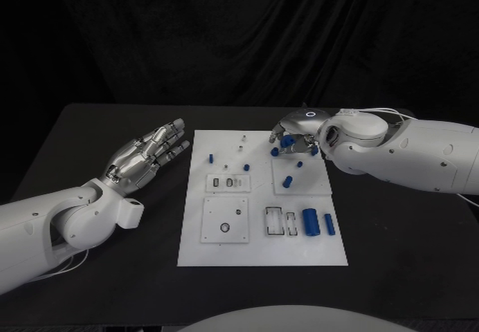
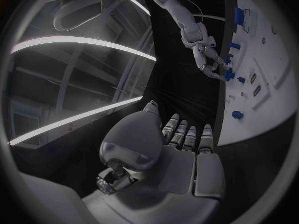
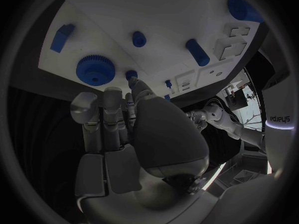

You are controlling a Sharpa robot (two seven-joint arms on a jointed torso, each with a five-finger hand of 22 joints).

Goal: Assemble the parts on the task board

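Note:
The white task board [image 1: 261,243] lies in the middle of the black table. My right hand [image 1: 297,135] hovers over the board's far right corner, fingers curled in. There the thumb and a finger pinch a small blue peg [image 3: 131,75], close to a blue gear [image 3: 94,69] that lies on the board. The same right hand [image 2: 211,63] appears at the board's far edge in the left wrist view. My left hand [image 1: 149,153] hovers open above the table left of the board, holding nothing. Several blue parts sit on the board, among them a short pin [image 1: 287,182] and two cylinders [image 1: 311,221].
Rectangular recesses [image 1: 280,222] and a square plate with an oval hole [image 1: 226,220] mark the board's near half. Small blue pegs [image 1: 212,158] stand near its far left. Bare black table surrounds the board on all sides.

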